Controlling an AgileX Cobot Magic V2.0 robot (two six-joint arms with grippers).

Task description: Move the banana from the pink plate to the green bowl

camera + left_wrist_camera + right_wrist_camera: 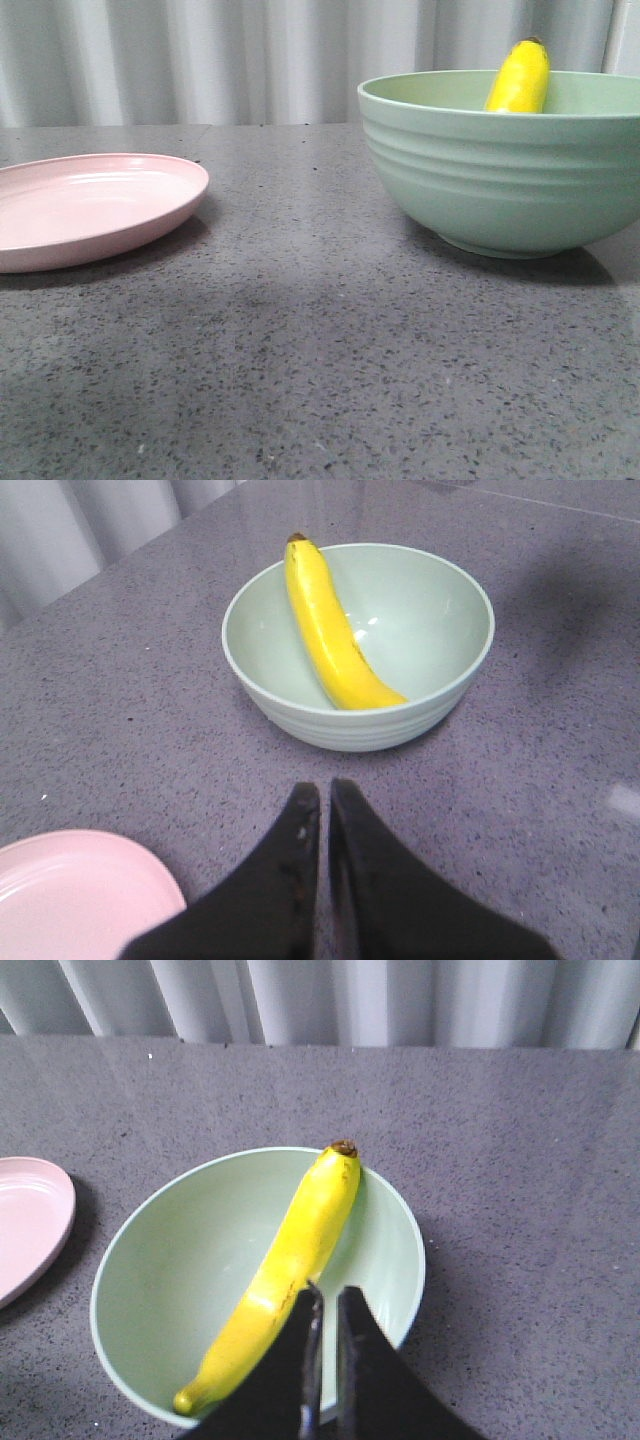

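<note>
The yellow banana [519, 78] lies inside the green bowl [500, 170] at the right, its tip sticking up over the far rim. It also shows in the left wrist view [335, 630] and the right wrist view [290, 1260], lying across the bowl [420, 630] [180, 1270]. The pink plate [90, 205] is empty at the left; its edge shows in both wrist views [80, 895] [30, 1220]. My left gripper [325, 792] is shut and empty, above the table between plate and bowl. My right gripper [329, 1295] is shut and empty, above the bowl beside the banana.
The dark grey speckled table [300, 340] spreads between plate and bowl. A pale pleated curtain [250, 60] hangs behind the table's far edge.
</note>
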